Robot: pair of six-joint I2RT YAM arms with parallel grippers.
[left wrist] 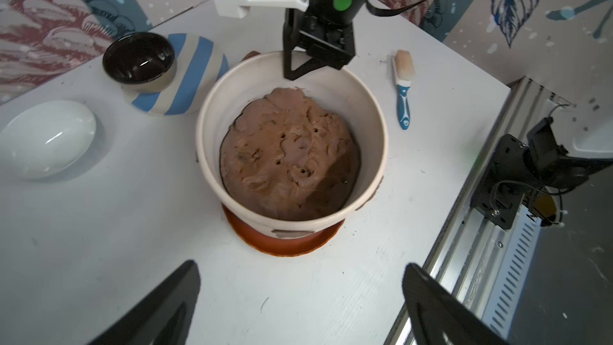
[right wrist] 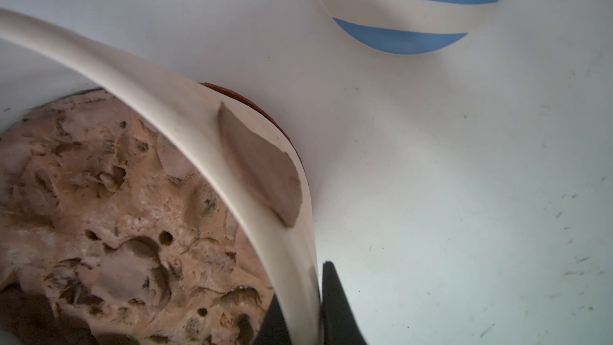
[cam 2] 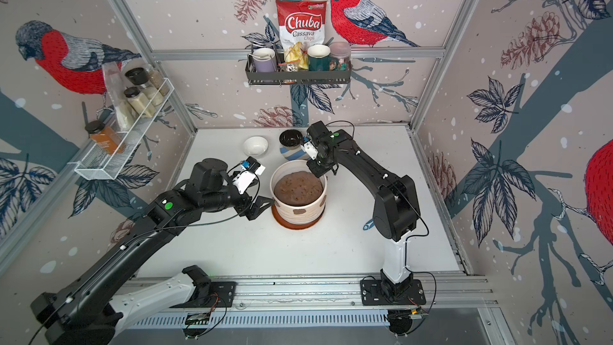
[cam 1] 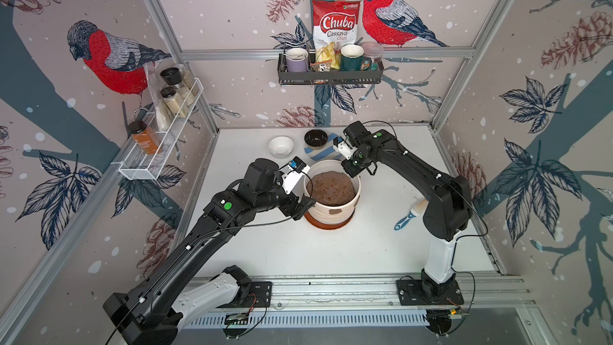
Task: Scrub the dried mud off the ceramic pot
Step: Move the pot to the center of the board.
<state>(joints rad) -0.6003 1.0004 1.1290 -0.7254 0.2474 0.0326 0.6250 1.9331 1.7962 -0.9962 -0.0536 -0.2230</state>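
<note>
My shut right end effector (right wrist: 303, 321) held the ceramic pot (cam 1: 320, 209) steady on the worktop (cam 1: 298, 253) by its far rim, my left end effector (cam 1: 302, 206) was wide open and empty beside it, and the dried mud (right wrist: 262, 167) was not scrubbed yet, so I think I needed the brush (left wrist: 403, 94) on the right next.

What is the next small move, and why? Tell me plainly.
Probably close the open left gripper on the rim of the ceramic pot to steady it. The right gripper is shut on the far rim, the brush lies untouched on the table beside that arm, and dried mud patches the outer wall.
</note>
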